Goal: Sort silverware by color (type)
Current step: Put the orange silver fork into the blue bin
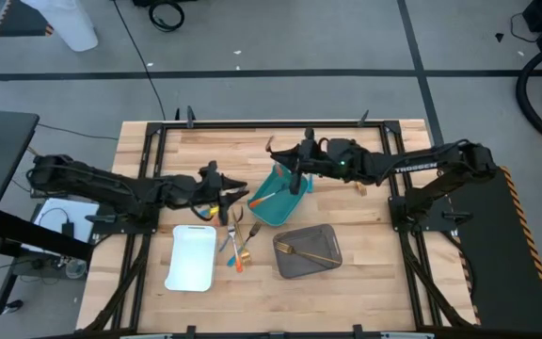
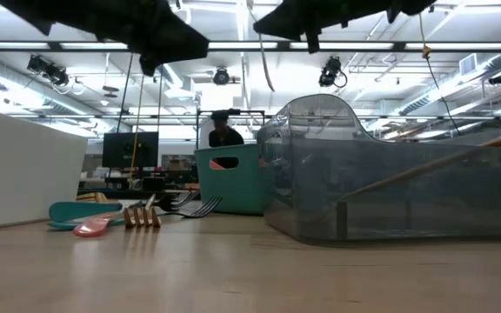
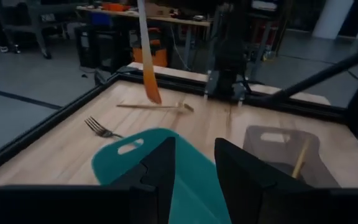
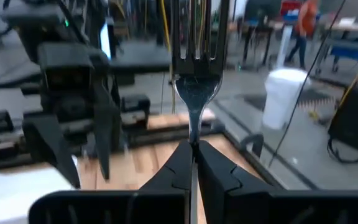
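My right gripper [image 4: 193, 146] hovers over the far end of the teal tray [image 1: 276, 200] and is shut on an orange-handled fork with a silver head [image 4: 194, 59]. The fork's orange handle [image 3: 148, 59] hangs in the air in the left wrist view. My left gripper [image 3: 194, 165] is open and holds nothing, beside the teal tray's left rim [image 3: 166, 149]. An orange utensil [image 1: 262, 201] lies in the teal tray. A gold fork [image 1: 309, 251] lies in the grey tray [image 1: 332, 264]. Several loose utensils [image 1: 235, 243] lie flat on the table between the white and grey trays. My right gripper pinches the fork between its two fingers at the narrow neck [image 4: 193, 134] just below the silver head. The head stands out past the fingertips and the fork is lifted clear of the table. The handle [image 3: 149, 74] dangles free above the wood.
The white tray [image 1: 191, 256] sits near the front left. A dark fork [image 3: 101, 129] and a gold utensil [image 3: 157, 107] lie on the wood beyond the teal tray. In the low view the loose utensils [image 2: 142, 215] lie left of the teal tray [image 2: 233, 178] and grey tray [image 2: 390, 196].
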Controlling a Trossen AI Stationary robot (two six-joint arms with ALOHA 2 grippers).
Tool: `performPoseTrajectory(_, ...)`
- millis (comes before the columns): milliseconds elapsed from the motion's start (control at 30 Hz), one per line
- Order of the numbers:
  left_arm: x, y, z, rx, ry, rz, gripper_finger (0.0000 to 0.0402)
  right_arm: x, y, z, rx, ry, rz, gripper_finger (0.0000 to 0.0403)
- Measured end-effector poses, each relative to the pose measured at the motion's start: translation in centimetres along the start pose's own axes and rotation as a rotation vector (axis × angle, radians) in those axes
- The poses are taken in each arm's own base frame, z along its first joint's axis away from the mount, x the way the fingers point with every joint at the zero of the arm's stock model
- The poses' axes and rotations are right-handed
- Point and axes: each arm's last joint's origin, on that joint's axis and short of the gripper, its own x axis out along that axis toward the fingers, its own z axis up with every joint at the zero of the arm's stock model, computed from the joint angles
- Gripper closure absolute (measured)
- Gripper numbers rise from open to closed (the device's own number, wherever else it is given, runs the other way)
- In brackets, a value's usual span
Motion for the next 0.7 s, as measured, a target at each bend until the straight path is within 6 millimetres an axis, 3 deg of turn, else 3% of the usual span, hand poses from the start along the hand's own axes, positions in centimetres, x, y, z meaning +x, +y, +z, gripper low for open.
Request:
performPoseTrajectory(467, 6.3, -1.7, 3.6, 0.229, 0.060, 0.230, 0.0203, -1.4, -0.5, -2.3, 0.130, -0.284, -0.025, 0.0385)
performPoseTrajectory(700, 8.8, -2.2, 5.0, 0.265, 0.045, 0.320, 0.0199, -1.7, -0.1, -2.4, 0.141, -0.312, -0.021, 0.0385)
